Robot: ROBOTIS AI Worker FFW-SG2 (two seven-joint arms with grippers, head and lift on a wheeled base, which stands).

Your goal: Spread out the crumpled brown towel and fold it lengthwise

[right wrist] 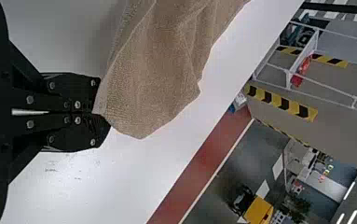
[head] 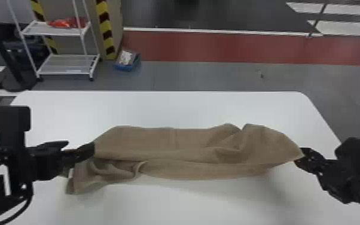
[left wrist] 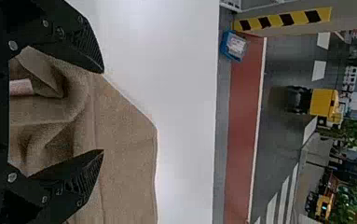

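Brown towel (head: 170, 146) is, I judge, in spreading step: right end effector (right wrist: 99, 113) clamps 1 corner; left end effector (left wrist: 103, 111), fingers apart, should next grip an edge.

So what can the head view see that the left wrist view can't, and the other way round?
Head view: the right hand, shut on the towel, and red stuff on the white cart.
Left wrist view: a yellow thing far off.
Both: the towel, the white table, the open left hand and the blue box.
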